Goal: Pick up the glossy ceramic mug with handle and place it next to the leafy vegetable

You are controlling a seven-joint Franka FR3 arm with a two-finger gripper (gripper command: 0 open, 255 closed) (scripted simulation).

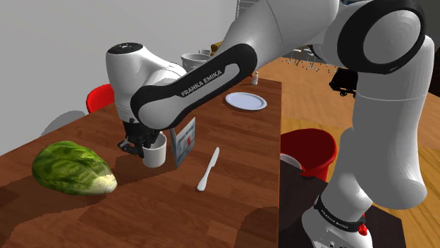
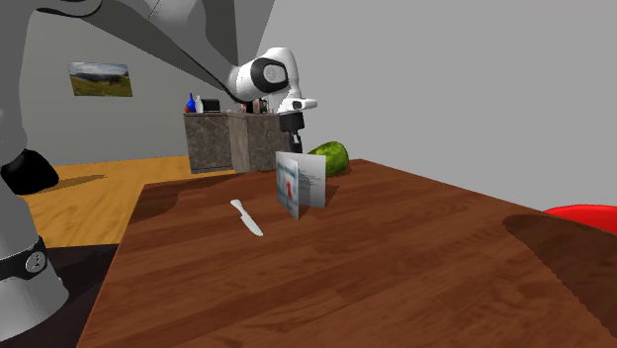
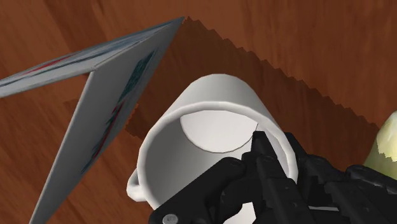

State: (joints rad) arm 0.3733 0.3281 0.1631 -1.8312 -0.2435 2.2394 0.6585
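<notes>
Grey walls (image 2: pixel 445 79) enclose a wood floor (image 2: pixel 89 188); red chairs (image 1: pixel 307 149) (two at least) flank the brown table (image 1: pixel 247 141).

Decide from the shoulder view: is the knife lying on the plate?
No, the knife lies on the bare table, well apart from the plate.

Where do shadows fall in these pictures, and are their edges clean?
Wrist view: the shadow by the mug has a jagged, stepped edge on the table. Shoulder view: broad dark patches lie on the table's near end. Second exterior view: one dark patch on the table at that view's right.
</notes>
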